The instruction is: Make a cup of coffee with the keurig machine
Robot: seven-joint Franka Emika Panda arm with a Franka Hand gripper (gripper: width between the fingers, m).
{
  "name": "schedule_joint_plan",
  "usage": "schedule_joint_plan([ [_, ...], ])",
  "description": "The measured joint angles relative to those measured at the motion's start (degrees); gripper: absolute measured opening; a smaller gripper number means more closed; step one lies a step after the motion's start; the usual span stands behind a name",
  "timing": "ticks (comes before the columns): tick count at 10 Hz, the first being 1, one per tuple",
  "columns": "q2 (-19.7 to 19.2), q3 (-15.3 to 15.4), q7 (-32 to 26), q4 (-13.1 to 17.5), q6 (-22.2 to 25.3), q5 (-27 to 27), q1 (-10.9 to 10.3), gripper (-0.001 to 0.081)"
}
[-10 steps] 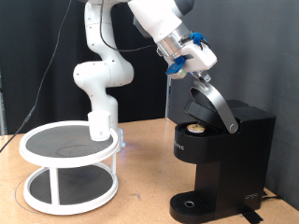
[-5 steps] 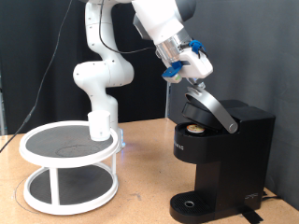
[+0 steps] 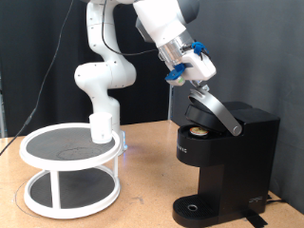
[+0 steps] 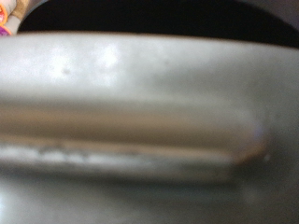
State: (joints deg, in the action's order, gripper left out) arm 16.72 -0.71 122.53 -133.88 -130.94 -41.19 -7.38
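Exterior view shows us the end effector at the raised lid of the keurig machine; we cannot tell its opening.

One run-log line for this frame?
gripper: at raised lid's tip | black boxy keurig machine: grey hinged lid open, pod visible | white mug: on white round rack's top tier

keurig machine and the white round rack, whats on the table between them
Nothing: in the exterior view the table is bare between the white round rack and the keurig machine.
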Motion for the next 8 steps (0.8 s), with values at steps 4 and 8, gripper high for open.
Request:
schedule_joint_plan([
  [4,0.5,-1.7,-0.4,0.9,2.7,-2.0,0.1,0.0],
  [8,0.9,-3.2,-0.3,1.6,4.8,-0.8,0.3,0.0],
])
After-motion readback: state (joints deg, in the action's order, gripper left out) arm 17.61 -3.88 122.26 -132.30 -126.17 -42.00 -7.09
